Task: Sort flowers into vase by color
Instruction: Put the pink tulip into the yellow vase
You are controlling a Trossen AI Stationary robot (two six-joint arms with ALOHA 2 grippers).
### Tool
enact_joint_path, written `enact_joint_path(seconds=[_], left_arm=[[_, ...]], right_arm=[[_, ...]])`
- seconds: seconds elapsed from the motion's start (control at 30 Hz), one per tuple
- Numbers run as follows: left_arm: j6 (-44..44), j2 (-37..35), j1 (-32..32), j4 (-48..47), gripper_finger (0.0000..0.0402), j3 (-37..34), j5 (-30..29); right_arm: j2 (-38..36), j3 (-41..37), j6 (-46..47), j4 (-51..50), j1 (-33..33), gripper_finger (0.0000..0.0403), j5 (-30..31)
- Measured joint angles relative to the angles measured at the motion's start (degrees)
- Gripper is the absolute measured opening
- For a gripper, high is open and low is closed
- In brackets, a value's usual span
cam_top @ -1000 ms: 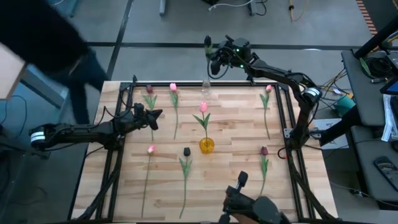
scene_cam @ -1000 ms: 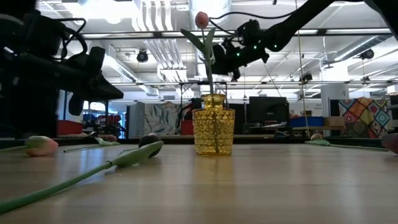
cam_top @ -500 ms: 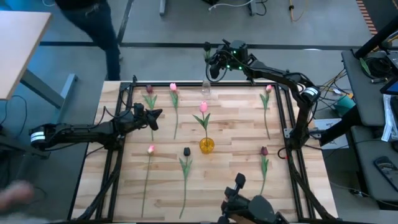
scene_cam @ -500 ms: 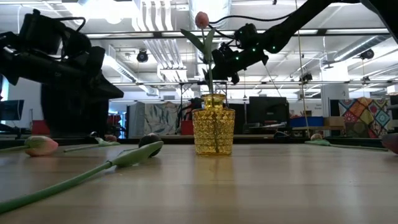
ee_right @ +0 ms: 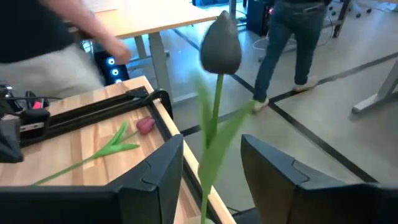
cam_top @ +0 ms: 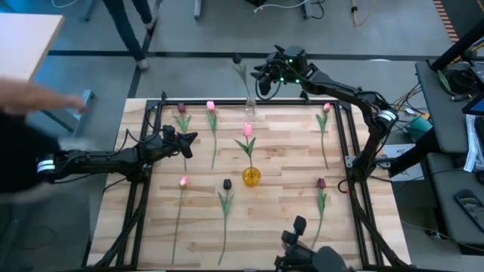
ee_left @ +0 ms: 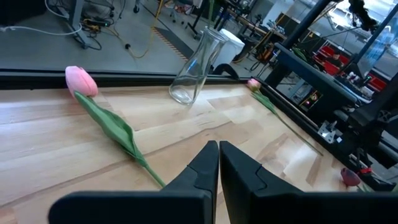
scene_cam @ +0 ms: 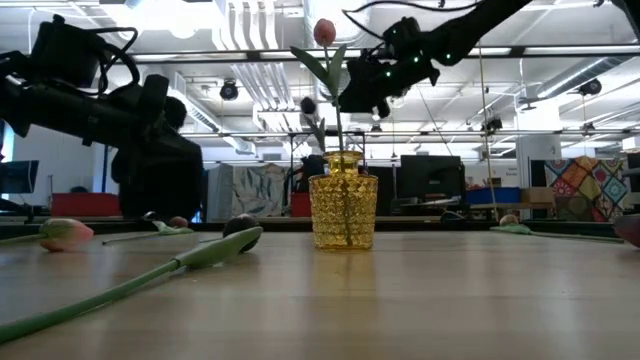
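A dark-headed tulip (cam_top: 237, 58) stands with its stem in the clear glass vase (cam_top: 249, 107) at the table's far edge and leans toward the far left. My right gripper (cam_top: 261, 78) hovers open just right of its stem. In the right wrist view the stem (ee_right: 211, 130) shows ahead, between the spread fingers and apart from them. A pink tulip (cam_top: 247, 130) stands in the yellow vase (cam_top: 251, 177) at mid-table. Several pink and dark tulips lie flat on the wood, among them a pink one (ee_left: 81, 78). My left gripper (cam_top: 193, 138) waits shut at the left.
A black metal frame (cam_top: 144, 189) borders the wooden table on both sides. A person (cam_top: 30, 106) moves beside the table's far left corner, and legs (ee_right: 292, 37) show on the floor beyond the far edge. Bare wood lies near the front edge.
My right gripper has opened and let go of the dark tulip, then drawn back a little up and toward the table's right. The tulip's head has tipped toward the left while its stem stays in the clear vase. A person has walked along beyond the far left corner.
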Motion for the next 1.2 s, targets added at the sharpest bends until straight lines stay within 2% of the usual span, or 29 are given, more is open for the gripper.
enact_joint_path(seconds=[0.2,0.4,0.53,0.63,0.77,1.0,1.2], left_arm=[[0.0,0.0,0.0,0.0,0.0000,0.0,0.0],[-0.2,0.0,0.0,-0.3,0.0000,0.7,1.6],[0.0,0.0,0.3,-6.9,0.0000,4.3,2.0],[0.0,0.5,1.6,-14.9,0.0000,8.1,2.9],[1.2,2.1,5.6,-23.7,0.0000,12.3,10.3],[4.5,6.1,14.1,-24.3,0.0000,14.4,26.6],[4.6,9.2,18.1,-24.3,0.0000,15.0,28.0]], right_arm=[[-5.5,0.0,-0.1,-7.9,0.0,0.0128,0.8],[-11.6,0.0,-2.4,-20.4,0.1,0.0062,1.6],[-15.6,0.0,-3.9,-29.7,0.1,0.0017,3.0],[-18.0,-0.5,-4.8,-35.2,0.0,0.0012,5.0],[-21.2,-4.0,-3.9,-36.6,-0.1,0.0012,5.1],[-27.2,-14.0,0.8,-36.4,-0.1,0.0012,5.1],[-32.4,-22.0,7.9,-38.6,-0.1,0.0012,4.0]])
